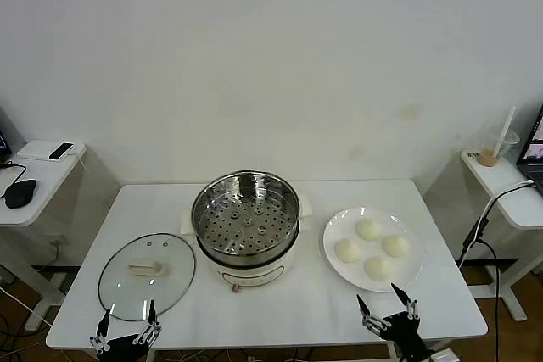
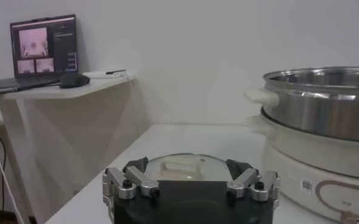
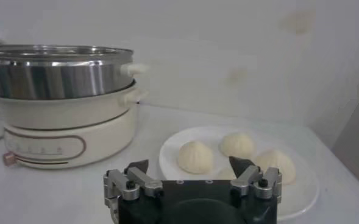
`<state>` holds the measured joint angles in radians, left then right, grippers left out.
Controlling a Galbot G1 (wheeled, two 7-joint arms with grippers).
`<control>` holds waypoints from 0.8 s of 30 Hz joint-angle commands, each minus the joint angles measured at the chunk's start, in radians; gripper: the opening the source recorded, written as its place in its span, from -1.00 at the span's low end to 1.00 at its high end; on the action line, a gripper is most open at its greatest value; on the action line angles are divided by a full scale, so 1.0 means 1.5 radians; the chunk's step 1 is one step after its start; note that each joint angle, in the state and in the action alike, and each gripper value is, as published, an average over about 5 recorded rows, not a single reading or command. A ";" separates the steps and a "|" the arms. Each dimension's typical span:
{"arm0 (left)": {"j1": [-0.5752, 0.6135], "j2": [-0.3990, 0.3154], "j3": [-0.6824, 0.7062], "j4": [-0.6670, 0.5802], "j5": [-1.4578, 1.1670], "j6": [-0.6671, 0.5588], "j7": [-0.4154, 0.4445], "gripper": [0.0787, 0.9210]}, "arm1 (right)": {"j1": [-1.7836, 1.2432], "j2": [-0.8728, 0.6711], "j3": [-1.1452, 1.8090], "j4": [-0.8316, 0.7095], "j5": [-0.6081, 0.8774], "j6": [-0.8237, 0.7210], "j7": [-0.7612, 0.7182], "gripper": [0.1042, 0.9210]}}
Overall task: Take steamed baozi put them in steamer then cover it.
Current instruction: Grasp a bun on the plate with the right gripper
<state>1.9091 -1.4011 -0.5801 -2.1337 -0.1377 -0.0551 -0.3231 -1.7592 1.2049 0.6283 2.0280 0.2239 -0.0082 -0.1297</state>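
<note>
Several pale steamed baozi (image 1: 371,230) (image 3: 195,157) lie on a white plate (image 1: 335,231) (image 3: 170,149) at the table's right. The steamer (image 1: 246,218) (image 2: 325,103) (image 3: 57,73), a shiny steel pot with a perforated tray on a white base, stands uncovered at the table's middle. The glass cover (image 1: 147,275) (image 2: 182,167) with its cream handle lies flat on the table at the left. My left gripper (image 1: 127,330) (image 2: 188,168) hangs open at the near edge, just short of the cover. Open too, my right gripper (image 1: 384,309) (image 3: 189,167) sits at the near edge in front of the plate, holding nothing.
The white table (image 1: 280,298) ends close under both grippers. A side desk (image 1: 34,175) with a mouse stands at the left, and another desk (image 1: 509,188) with a cup and a dangling cable at the right. A laptop (image 2: 42,45) shows in the left wrist view.
</note>
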 commanded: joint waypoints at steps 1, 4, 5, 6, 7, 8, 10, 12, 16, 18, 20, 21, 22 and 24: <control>0.002 -0.002 0.004 -0.012 0.048 0.029 -0.013 0.77 | 0.076 -0.057 0.055 -0.013 -0.142 -0.035 0.009 0.76; 0.002 -0.005 0.005 -0.014 0.051 0.034 -0.011 0.77 | 0.116 -0.094 0.073 -0.032 -0.222 -0.061 -0.007 0.76; 0.002 -0.005 0.004 -0.015 0.055 0.034 -0.006 0.77 | 0.133 -0.113 0.079 -0.041 -0.250 -0.073 -0.017 0.76; 0.003 -0.006 0.004 -0.017 0.060 0.034 -0.002 0.77 | 0.150 -0.132 0.085 -0.049 -0.273 -0.083 -0.028 0.76; 0.003 -0.007 0.003 -0.018 0.065 0.034 0.003 0.77 | 0.170 -0.153 0.090 -0.059 -0.295 -0.092 -0.042 0.76; 0.002 -0.007 0.002 -0.019 0.069 0.034 0.007 0.77 | 0.188 -0.176 0.094 -0.069 -0.315 -0.099 -0.059 0.76; 0.001 -0.008 -0.002 -0.020 0.074 0.034 0.012 0.77 | 0.226 -0.215 0.096 -0.089 -0.348 -0.109 -0.097 0.76; 0.001 -0.009 -0.006 -0.022 0.078 0.034 0.015 0.77 | 0.272 -0.259 0.087 -0.117 -0.370 -0.116 -0.150 0.76; 0.002 -0.010 -0.008 -0.026 0.100 0.033 0.019 0.77 | 0.392 -0.360 0.029 -0.198 -0.404 -0.110 -0.267 0.76; 0.001 -0.011 -0.008 -0.028 0.112 0.032 0.019 0.77 | 0.461 -0.401 -0.023 -0.244 -0.416 -0.100 -0.319 0.76; -0.001 -0.012 -0.008 -0.031 0.118 0.031 0.017 0.77 | 0.549 -0.434 -0.097 -0.296 -0.417 -0.086 -0.374 0.76; -0.002 -0.013 -0.008 -0.032 0.118 0.031 0.016 0.77 | 0.591 -0.445 -0.131 -0.317 -0.413 -0.080 -0.394 0.76; -0.003 -0.014 -0.009 -0.032 0.117 0.031 0.015 0.77 | 0.637 -0.455 -0.172 -0.339 -0.406 -0.073 -0.421 0.76; -0.006 -0.015 -0.010 -0.032 0.115 0.032 0.014 0.77 | 0.730 -0.469 -0.262 -0.378 -0.393 -0.062 -0.473 0.76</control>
<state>1.9040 -1.4206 -0.5909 -2.1764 -0.0035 -0.0148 -0.3029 -1.2782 0.7909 0.6382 1.7830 -0.2617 -0.1284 -0.4304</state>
